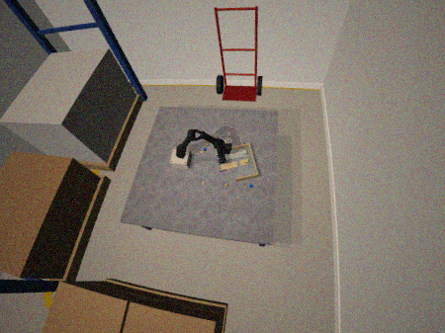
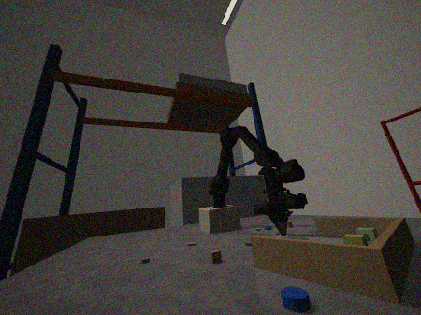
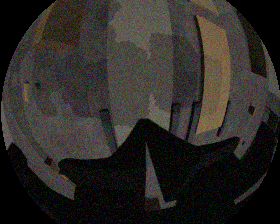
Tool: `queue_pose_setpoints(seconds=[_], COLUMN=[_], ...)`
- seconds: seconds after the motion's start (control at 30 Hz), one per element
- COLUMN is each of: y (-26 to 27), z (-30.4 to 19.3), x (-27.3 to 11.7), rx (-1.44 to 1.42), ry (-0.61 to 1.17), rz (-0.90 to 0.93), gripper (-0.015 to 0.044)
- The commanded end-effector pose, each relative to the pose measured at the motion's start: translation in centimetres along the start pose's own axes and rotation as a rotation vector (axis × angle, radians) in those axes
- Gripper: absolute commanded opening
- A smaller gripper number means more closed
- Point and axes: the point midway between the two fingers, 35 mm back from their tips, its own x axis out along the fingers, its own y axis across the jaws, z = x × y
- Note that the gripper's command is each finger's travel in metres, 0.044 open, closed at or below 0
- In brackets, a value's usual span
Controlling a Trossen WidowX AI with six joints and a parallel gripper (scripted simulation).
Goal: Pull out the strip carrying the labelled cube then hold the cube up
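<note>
My gripper is shut and empty, pointing down at the open side of the wooden frame. In the wrist view a wide greyish strip runs straight ahead from the fingertips, partly in shadow; whether the tips touch it cannot be told. A tan strip lies to its right. A pale strip also shows inside the frame in the top view. Inside the frame are a yellow block and a pale green block. No label is readable.
A blue disc lies outside the frame. A small wooden cube and a small flat piece lie on the grey surface. The arm's pale base block stands behind. The frame's walls stand up around the strips.
</note>
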Motion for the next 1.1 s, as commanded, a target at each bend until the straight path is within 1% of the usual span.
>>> queue_pose_setpoints(seconds=[0.0, 1.07], y=[0.0, -0.2], z=[-0.2, -5.2], x=[0.3, 0.4], rx=[-0.004, -0.004], ry=[0.002, 0.005], rz=[0.005, 0.005], gripper=[0.0, 0.0])
